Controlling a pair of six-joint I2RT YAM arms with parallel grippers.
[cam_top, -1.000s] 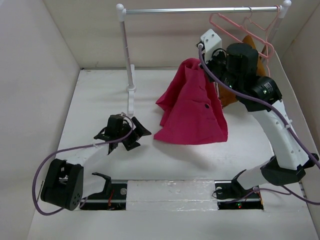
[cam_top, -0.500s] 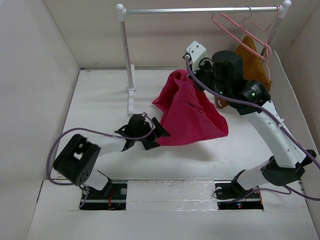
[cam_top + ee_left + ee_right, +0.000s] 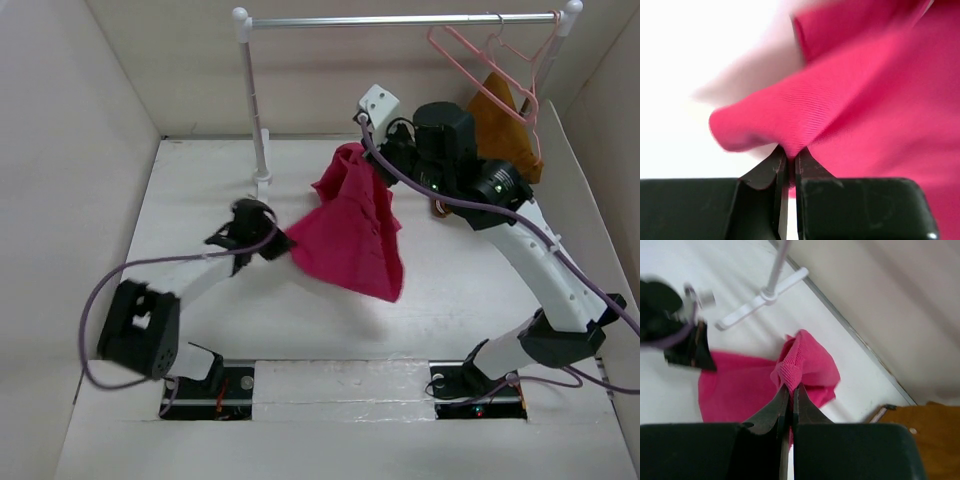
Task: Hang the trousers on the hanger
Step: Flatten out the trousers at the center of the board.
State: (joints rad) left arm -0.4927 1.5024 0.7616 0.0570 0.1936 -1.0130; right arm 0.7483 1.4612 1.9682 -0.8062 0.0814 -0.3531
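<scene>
The magenta trousers hang in the air over the middle of the table, stretched between both arms. My right gripper is shut on a bunched top edge of the trousers, holding it high. My left gripper is shut on a lower left corner of the trousers, the cloth pinched between its fingertips. Pale-pink hangers hang from the right end of the silver rail, up and to the right of the right gripper.
A mustard-brown garment hangs behind the right arm; its edge shows in the right wrist view. The rail's white post and foot stand just behind the left gripper. Cardboard walls enclose the table.
My left gripper moved up to the trousers' lower left corner, shut on it and pulled it left. The right arm shifted slightly left with the cloth.
</scene>
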